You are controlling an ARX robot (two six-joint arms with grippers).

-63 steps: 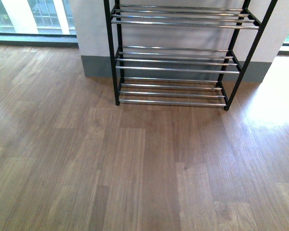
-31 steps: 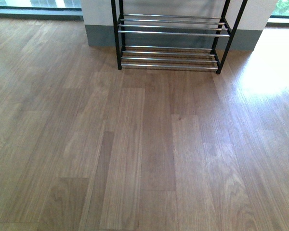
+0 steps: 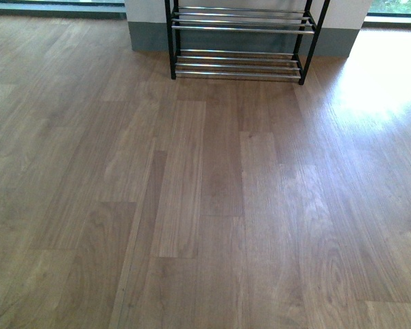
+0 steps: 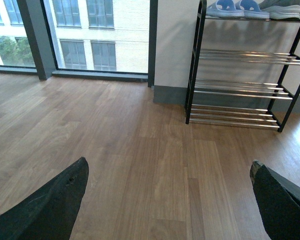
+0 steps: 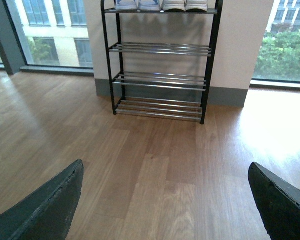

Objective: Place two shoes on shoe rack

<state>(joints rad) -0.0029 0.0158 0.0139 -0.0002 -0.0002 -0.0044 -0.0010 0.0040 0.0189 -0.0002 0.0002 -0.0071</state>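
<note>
A black-framed shoe rack (image 5: pixel 160 60) with chrome bars stands against a pale wall between tall windows, well apart from the robot across a bare wood-plank floor (image 3: pixel 205 205). On its top tier, at the upper edge of both wrist views, sit two pairs of shoes side by side: a bluish pair (image 5: pixel 136 4) and a paler grey-and-white pair (image 5: pixel 185 5). Only their soles and toes show, so which are the task's sneakers is hard to say for certain. The lower tiers hold nothing. The left gripper (image 4: pixel 167 200) is spread wide with nothing between its dark fingers, and the right gripper (image 5: pixel 165 200) likewise stands wide and holds nothing. With no shoe on the floor and both claws free, the placing looks finished.
</note>
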